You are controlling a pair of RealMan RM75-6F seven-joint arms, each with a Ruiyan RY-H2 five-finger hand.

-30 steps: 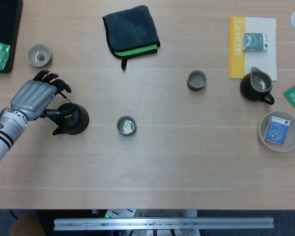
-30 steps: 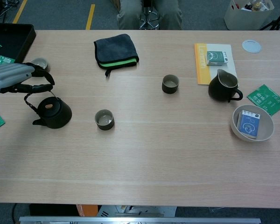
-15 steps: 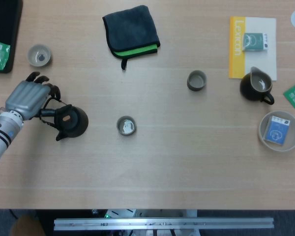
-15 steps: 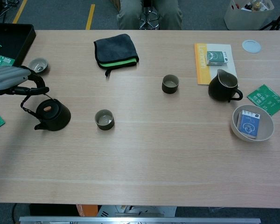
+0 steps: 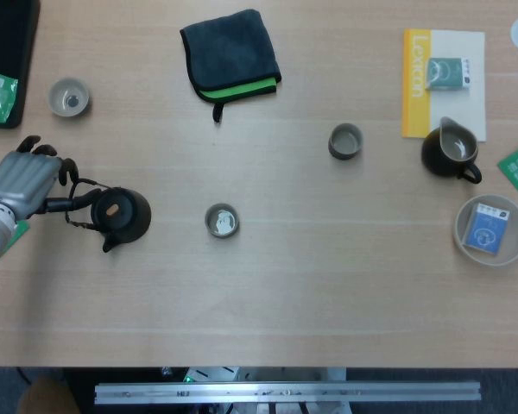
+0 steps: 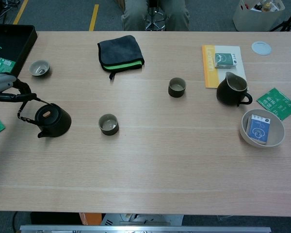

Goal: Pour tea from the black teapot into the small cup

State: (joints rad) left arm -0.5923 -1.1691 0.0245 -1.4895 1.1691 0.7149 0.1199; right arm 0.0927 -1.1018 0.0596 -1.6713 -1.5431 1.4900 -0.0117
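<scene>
Where left hand [image 5: 19, 182] ends, black teapot [image 5: 121, 215]

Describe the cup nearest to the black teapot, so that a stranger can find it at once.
Start at the folded grey cloth at the table's far edge and come straight toward the near edge. The cup stands alone there, to the right of the black teapot. Unlike the others, it sits closest to the near edge.

Black teapot [image 5: 121, 216] on a pale wood-grain worktop [image 5: 311, 293] — grey cloth [image 5: 230, 53] edged bright green, yellow booklet [image 5: 414, 82], blue packet [image 5: 486, 229] in a beige bowl [image 5: 463, 235].
</scene>
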